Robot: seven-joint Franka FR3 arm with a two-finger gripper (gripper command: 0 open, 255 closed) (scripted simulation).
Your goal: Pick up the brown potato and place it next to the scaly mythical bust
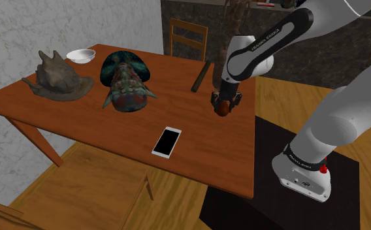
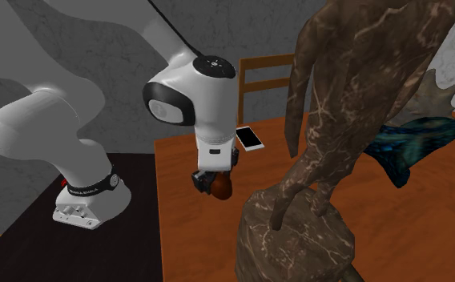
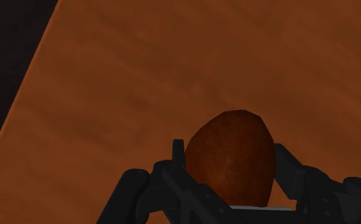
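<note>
Clasping the potato (image 3: 231, 159) between fingers closed onto its sides, the gripper (image 1: 223, 106) hangs over the table (image 1: 80, 124) near its right end in the shoulder view. The scaly bust (image 1: 127, 82) sits well apart to the left, beyond the phone (image 1: 167, 141).

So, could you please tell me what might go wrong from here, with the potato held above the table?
1. The tool clasps the rounded potato close to the table's edge; a slip could send it rolling off.
2. The phone lies near the way to the teal scaly bust; a low carry might clip it.
3. The grey-brown shell beside it could be mistaken for the target.
</note>
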